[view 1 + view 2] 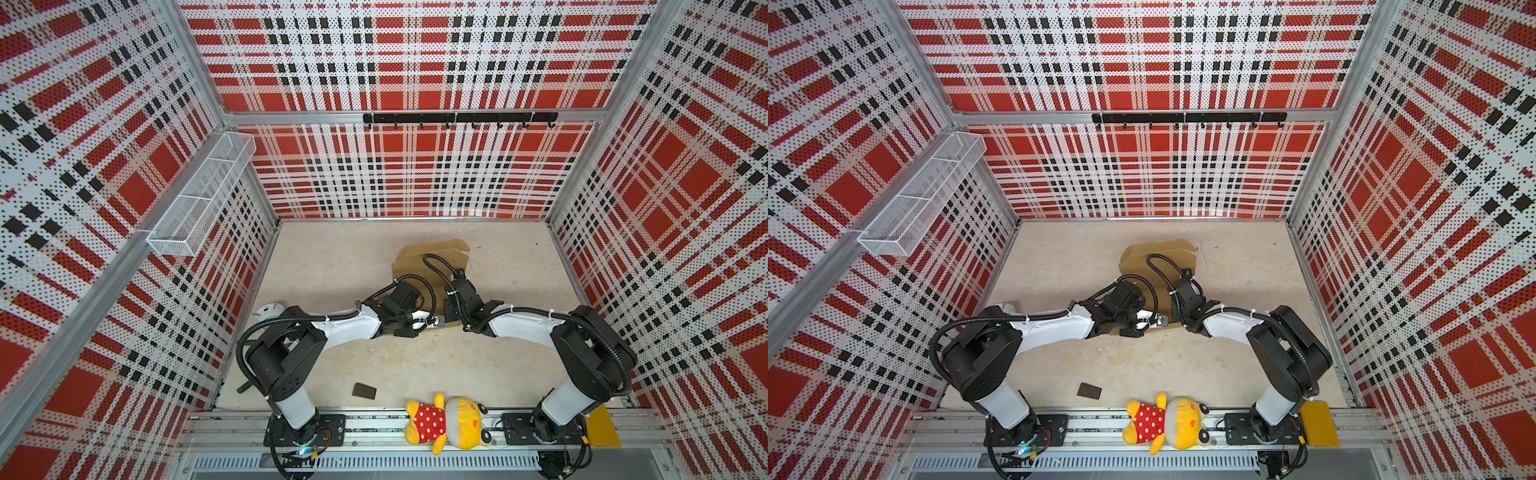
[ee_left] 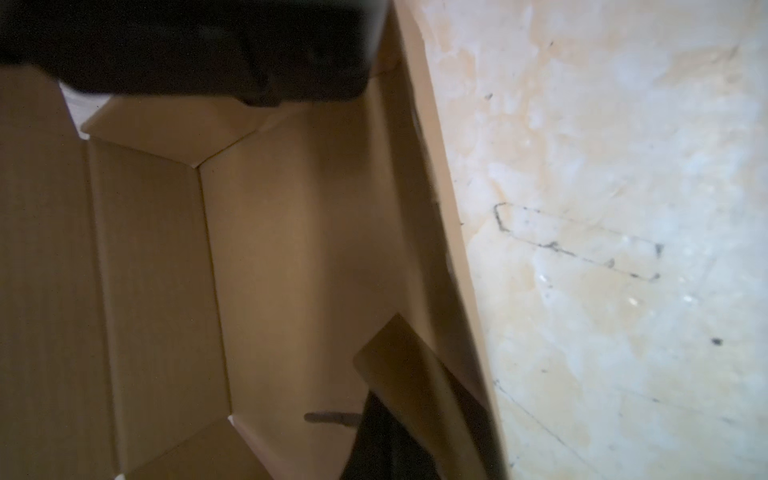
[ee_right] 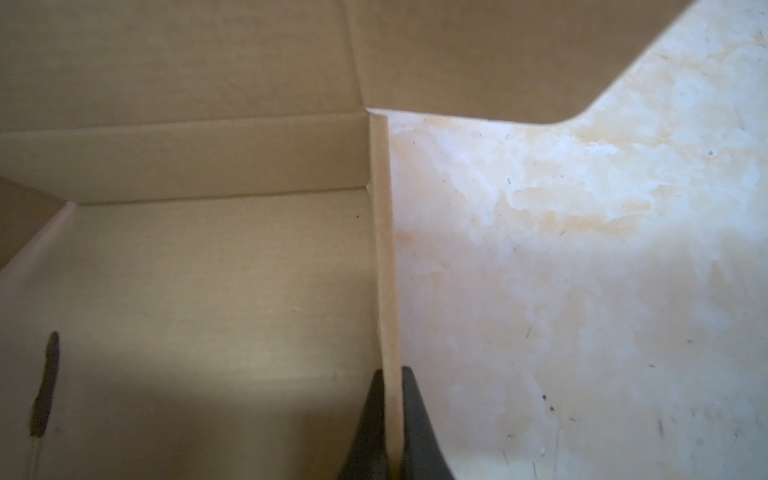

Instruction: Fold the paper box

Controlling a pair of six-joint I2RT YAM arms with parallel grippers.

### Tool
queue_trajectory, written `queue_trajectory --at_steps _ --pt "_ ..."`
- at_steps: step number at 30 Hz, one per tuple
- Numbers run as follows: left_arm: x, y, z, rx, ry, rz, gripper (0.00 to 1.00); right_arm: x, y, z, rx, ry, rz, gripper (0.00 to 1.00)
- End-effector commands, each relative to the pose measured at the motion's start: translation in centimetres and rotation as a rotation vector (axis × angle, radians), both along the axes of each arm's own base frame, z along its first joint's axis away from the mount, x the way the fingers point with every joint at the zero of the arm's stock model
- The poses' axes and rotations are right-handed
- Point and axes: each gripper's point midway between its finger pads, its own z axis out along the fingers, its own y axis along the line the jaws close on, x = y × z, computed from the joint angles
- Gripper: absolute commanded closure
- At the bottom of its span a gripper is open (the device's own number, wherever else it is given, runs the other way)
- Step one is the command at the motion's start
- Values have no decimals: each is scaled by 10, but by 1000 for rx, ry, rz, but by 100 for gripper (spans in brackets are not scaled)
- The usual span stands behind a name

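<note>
Overhead, in both top views, the paper box sits on the table, about midway between its left and right edges and nearer the far edge than the near one. It is part-folded, with a notched panel reaching towards the far edge. The left arm and right arm lean over the box's near half, and their wrists hide the fingertips. A small dark block lies near the table's near edge, well apart from the box. A plush toy rests on the rail beyond that edge.

From the left wrist, the left gripper appears clamped on a cardboard flap just inside a raised side wall of the box. One dark finger lies against the flap. Creased panels and the box floor fill the rest, with bare table beside the wall.

From the right wrist, the right gripper pinches an upright side wall of the box. One finger is inside the wall and the other is outside, over the table.
</note>
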Motion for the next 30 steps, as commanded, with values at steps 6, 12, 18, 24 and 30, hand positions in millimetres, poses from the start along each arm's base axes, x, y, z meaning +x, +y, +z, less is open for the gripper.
queue_trajectory --at_steps 6,12,18,24,30 --pt "-6 -23 43 -110 89 39 100 7 7 5 39 -32 -15 100" --pt "-14 -7 85 -153 209 181 100 9 5 8 29 -42 -21 100" --pt "-12 39 115 -299 387 348 88 11 4 10 35 -49 -25 100" --pt "13 91 128 -553 516 552 80 11 4 9 42 -48 -27 100" --pt "-16 92 96 -514 579 505 77 12 3 10 49 -44 -31 100"
